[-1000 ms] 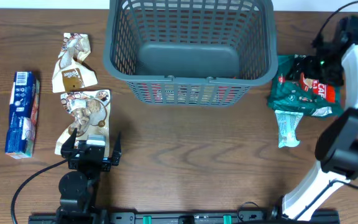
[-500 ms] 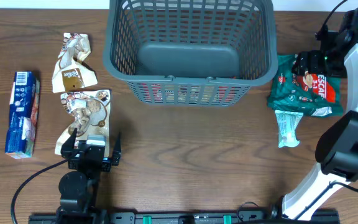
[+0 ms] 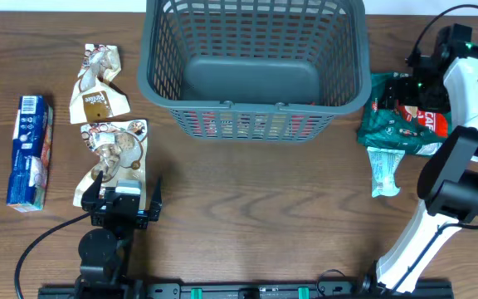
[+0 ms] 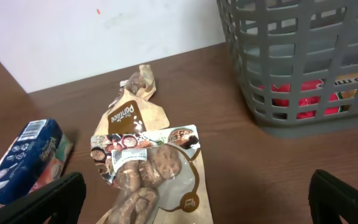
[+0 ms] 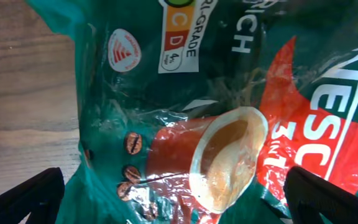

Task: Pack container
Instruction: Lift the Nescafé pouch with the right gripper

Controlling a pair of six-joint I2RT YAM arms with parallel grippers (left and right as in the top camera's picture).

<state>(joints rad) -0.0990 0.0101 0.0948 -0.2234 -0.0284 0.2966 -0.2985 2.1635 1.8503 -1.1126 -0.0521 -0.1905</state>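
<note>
Lowering over the green coffee packet (image 3: 397,124), the right gripper (image 5: 179,196) hung spread-fingered, a pickup for the container (image 3: 251,105) likely next; the left gripper (image 3: 123,195) stayed spread.

Container (image 3: 256,106) plain mid-grey all over, sides a slotted lattice pattern, base solid grey. Red and yellowish patches (image 4: 288,102) show through the slots (can't tell what they are). Table (image 3: 264,208) dark brown, wood-grain streaks. Coffee packet (image 5: 185,124) deep green with a big red panel, white lettering, a cream cup picture, brown beans and 1 white label with orange and yellow letter blocks. Small sachet (image 3: 382,173) pale mint. 2 snack packets: upper packet (image 3: 98,87) tan-brown with white logo, lower packet (image 3: 116,154) cream-white with a brown food photo. Box (image 3: 30,152) blue with white print and a red-orange side. Right arm (image 3: 471,91) white, black joints.
</note>
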